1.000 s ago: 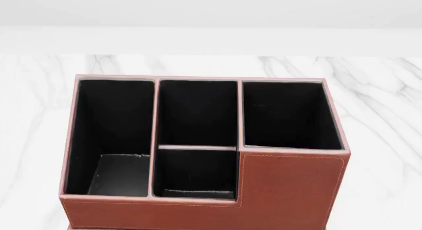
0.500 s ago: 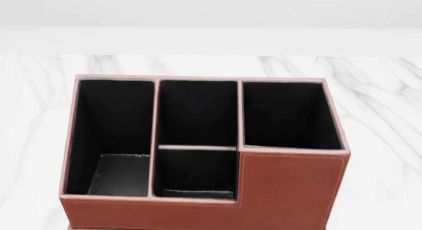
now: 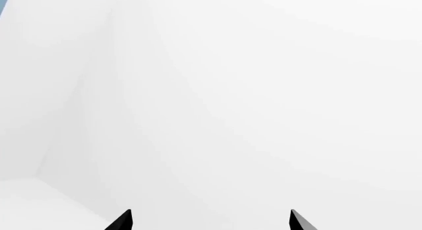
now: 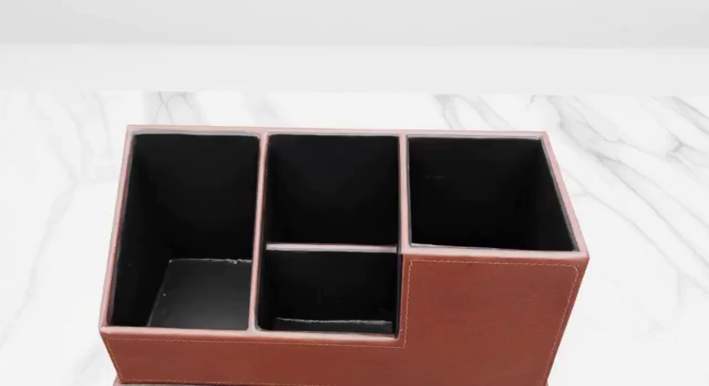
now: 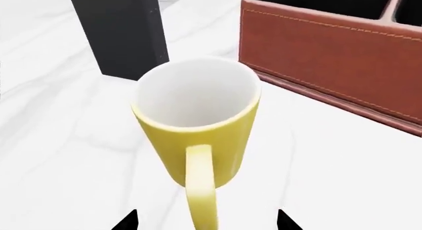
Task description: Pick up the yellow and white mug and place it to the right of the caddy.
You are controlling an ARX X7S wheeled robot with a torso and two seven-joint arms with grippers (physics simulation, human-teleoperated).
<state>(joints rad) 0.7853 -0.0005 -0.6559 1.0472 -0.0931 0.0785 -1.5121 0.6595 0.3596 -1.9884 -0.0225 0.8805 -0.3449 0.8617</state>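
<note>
Nothing moved, yellow and white mug [image 5: 194, 126] upright, caddy [image 5: 329, 52] near

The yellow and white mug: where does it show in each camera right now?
Head view: not in it.
Left wrist view: not in it; only blank white.
Right wrist view: the yellow and white mug fills the centre, upright, handle toward the camera.
Shared landmark: the caddy.
</note>
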